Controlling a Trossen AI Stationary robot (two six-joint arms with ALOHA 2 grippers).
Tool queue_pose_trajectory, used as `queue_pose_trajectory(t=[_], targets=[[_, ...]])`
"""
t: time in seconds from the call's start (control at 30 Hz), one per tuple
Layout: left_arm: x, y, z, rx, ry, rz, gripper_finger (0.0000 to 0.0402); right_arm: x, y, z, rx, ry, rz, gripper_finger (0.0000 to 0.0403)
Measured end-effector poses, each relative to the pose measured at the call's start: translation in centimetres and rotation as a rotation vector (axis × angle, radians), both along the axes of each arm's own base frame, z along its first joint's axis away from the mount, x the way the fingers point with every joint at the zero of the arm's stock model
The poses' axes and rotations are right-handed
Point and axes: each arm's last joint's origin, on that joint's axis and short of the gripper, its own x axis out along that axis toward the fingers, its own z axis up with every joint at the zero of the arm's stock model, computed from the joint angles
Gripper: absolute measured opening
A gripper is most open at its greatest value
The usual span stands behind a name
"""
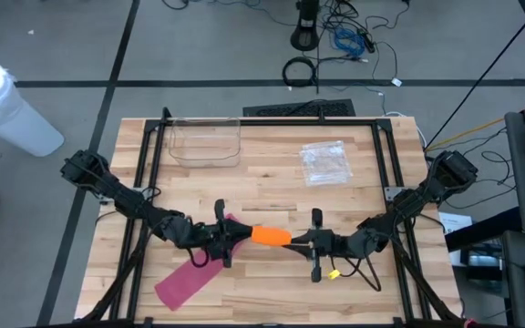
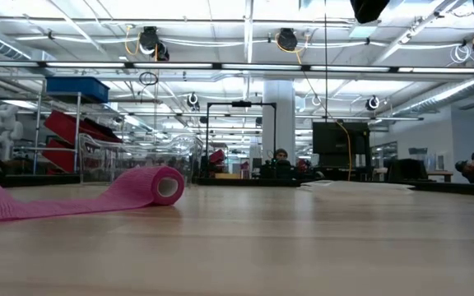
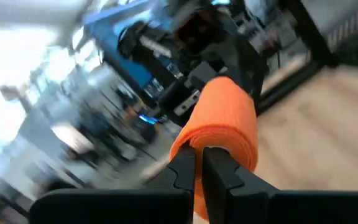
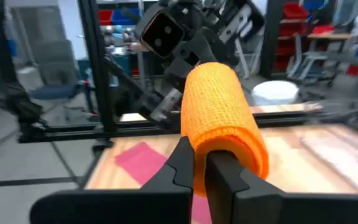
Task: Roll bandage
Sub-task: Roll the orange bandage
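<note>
The orange bandage roll (image 1: 271,236) hangs above the counter (image 1: 272,187), near the middle of its front edge, and is held from both ends. The left end effector (image 1: 229,233) is clenched on the left end of the roll; in the left wrist view its two fingers (image 3: 182,171) stand almost together on the wall of the roll. The right end effector (image 1: 301,240) is clenched on the other end in the same way, with a layer of orange fabric pinched between its fingers (image 4: 185,165). So the roll is carried like a short bar between the two arms.

A pink bandage (image 1: 187,274) lies on the counter toward the front left corner. Its tail is spread flat, and the low view shows its other end partly wound into a small roll (image 2: 160,185). A clear tray (image 1: 206,142) and a clear plastic bag (image 1: 325,162) rest near the back edge, well apart from the work.

I judge that the main risk is in the two grips. Each one holds only a thin layer of soft fabric, so if one arm turns or pulls more than the other, the layer may slip out, or the roll may loosen and drop. The left end effector is also high above the pink bandage, and it may drag it if it goes lower.
</note>
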Motion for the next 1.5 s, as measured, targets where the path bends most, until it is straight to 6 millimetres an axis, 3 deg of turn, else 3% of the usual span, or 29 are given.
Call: queue_pose_trajectory(t=[0.1,0.27,0.53,0.7,1.07,1.37,1.5], targets=[[0.0,0.3,0.2,-0.235,-0.027,-0.004,0.0019,-0.1,0.1,0.0,-0.096,0.009,-0.028,0.0004],[0.0,0.3,0.0,-0.393,-0.018,-0.022,0.0057,-0.3,0.3,-0.1,-0.289,0.038,-0.034,0.0004],[0.0,0.1,-0.1,-0.43,0.008,-0.075,0.0072,-0.7,0.9,-0.3,-0.746,0.092,-0.004,0.0002],[0.0,0.1,-0.2,-0.424,0.018,-0.076,0.0073,-0.8,1.0,-0.4,-0.946,0.11,0.002,0.0002],[0.4,0.6,-0.4,-0.414,0.053,-0.155,0.0071,-0.8,1.1,-0.6,-1.058,0.129,0.026,0.001],[0.4,0.7,-0.7,-0.403,0.081,-0.127,0.0009,-0.8,1.1,-0.6,-1.045,0.131,0.013,0.0009],[0.5,0.9,-0.7,-0.454,0.066,-0.062,0.0025,-1.0,1.0,-0.6,-0.979,0.171,-0.076,0.0005]])
